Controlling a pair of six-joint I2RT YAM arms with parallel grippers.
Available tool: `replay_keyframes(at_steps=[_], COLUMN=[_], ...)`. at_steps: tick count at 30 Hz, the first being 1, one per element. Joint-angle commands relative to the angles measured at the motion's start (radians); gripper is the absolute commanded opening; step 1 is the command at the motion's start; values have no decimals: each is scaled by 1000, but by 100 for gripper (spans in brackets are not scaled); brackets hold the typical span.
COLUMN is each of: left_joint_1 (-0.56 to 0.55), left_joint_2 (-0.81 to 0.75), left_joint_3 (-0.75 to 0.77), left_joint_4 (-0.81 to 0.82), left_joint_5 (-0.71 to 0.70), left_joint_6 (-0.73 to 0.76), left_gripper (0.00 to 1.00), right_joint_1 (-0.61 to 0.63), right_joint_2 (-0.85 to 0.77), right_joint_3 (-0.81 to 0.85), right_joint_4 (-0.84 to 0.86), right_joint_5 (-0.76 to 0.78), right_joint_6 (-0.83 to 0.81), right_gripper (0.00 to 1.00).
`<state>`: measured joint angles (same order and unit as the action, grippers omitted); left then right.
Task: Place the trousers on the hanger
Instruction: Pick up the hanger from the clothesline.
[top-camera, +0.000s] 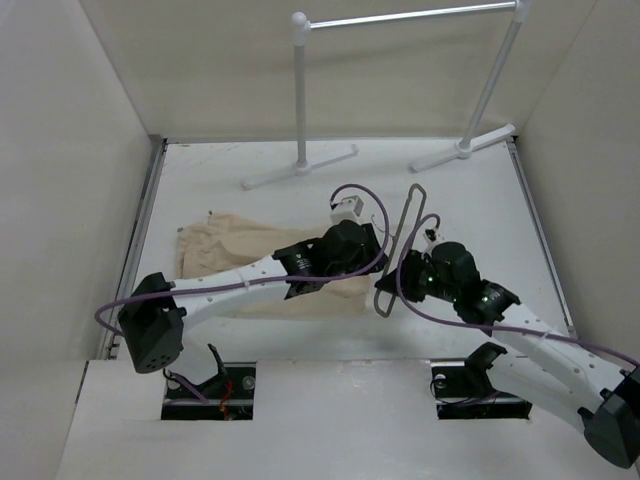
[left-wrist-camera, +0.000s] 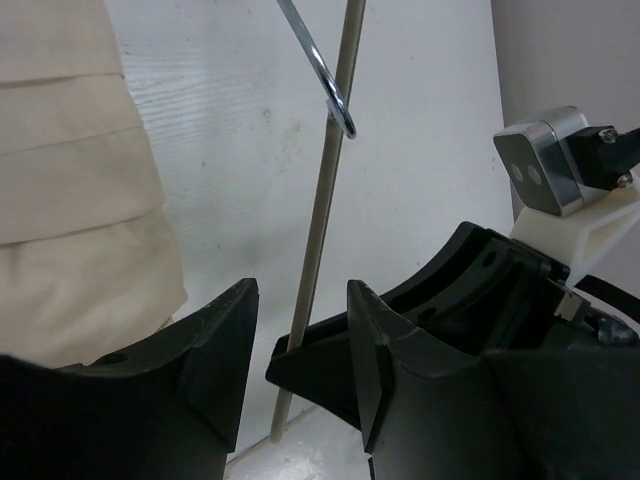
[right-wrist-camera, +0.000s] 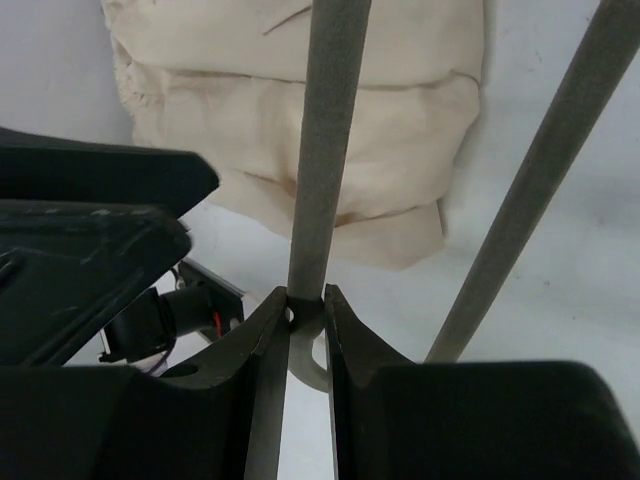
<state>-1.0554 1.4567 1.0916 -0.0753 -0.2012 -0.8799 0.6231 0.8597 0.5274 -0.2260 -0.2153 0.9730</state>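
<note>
Trousers (top-camera: 225, 255) lie folded near the left edge, not on the hanger (right-wrist-camera: 325, 150) the right gripper (right-wrist-camera: 306, 305) pinches; left gripper (left-wrist-camera: 300, 300) gapes empty.

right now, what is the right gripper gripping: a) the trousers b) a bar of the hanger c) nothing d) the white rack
B: in the right wrist view the right gripper is shut on a grey bar of the hanger, while the trousers lie beyond it, untouched.

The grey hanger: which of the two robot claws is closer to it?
Right. The right gripper is shut on a rod of the hanger. The left gripper is open beside the trousers; a rod shows between its jaws, ungripped.
</note>
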Motion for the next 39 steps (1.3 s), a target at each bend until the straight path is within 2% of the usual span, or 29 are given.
replay_keyframes(at_steps=[1, 11, 18, 22, 24, 28, 30, 32, 34, 36, 37, 39], left_joint_1=[-16, -62, -64, -71, -77, -96, -100, -105, -108, -114, -120, -133], left_joint_2=[17, 136, 156, 143, 131, 100, 102, 113, 132, 145, 145, 143], left_joint_3=[43, 51, 33, -13, -62, -174, -212, -237, -260, -275, -279, -271], left_joint_4=[94, 167, 187, 206, 242, 376, 426, 453, 483, 503, 505, 499], left_joint_5=[13, 31, 25, -7, -24, -67, -78, -92, -119, -167, -202, -271], left_joint_6=[7, 6, -5, -19, -51, -99, -111, -125, -125, -131, -134, -139], left_gripper=[38, 35, 11, 2, 0, 0, 0, 0, 0, 0, 0, 0], right_joint_1=[17, 71, 86, 82, 82, 85, 79, 68, 42, -7, -29, -56], right_joint_2=[-68, -145, -165, -186, -203, -295, -356, -418, -442, -403, -357, -248], right_joint_3=[-15, -55, -58, -58, -50, -17, 22, 57, 66, 46, 31, 11], right_joint_4=[8, -38, -88, -140, -182, -340, -456, -547, -552, -480, -423, -298], right_joint_5=[50, 42, 51, 56, 66, 114, 148, 189, 208, 200, 191, 177], right_joint_6=[50, 99, 99, 99, 107, 131, 142, 147, 132, 99, 77, 34], right_gripper=[16, 16, 16, 17, 21, 48, 50, 45, 34, 18, 13, 10])
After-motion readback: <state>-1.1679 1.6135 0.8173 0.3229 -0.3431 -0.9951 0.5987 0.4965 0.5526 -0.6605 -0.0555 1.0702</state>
